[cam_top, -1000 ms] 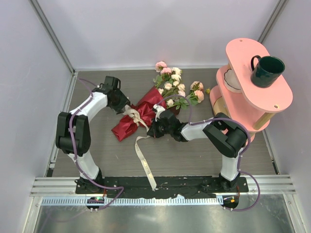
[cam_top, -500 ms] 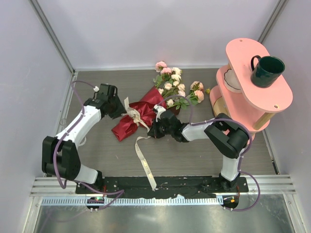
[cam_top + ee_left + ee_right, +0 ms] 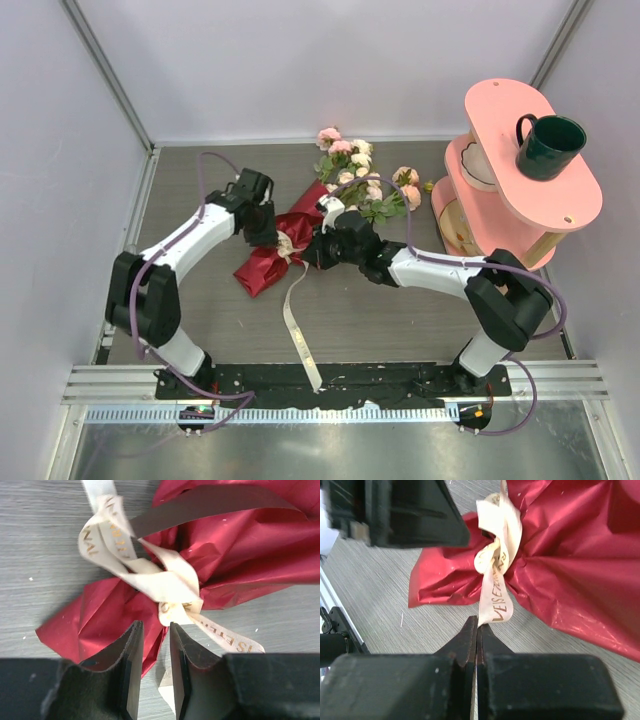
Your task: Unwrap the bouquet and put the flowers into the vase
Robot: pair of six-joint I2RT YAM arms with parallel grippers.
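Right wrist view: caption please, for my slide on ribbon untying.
The right claw, shut on the tail of the cream ribbon that ties the bouquet in dark red paper.

We see a grey wood-grain worktop (image 3: 400, 320) with a bouquet in dark red paper lying on it, evenly lit.

The bouquet's paper (image 3: 240, 570), upper right, is creased dark red with a foil-like sheen; the ribbon (image 3: 167, 585) looks satiny cream cloth; the table (image 3: 40, 555) matt grey wood-grain, perhaps laminate.
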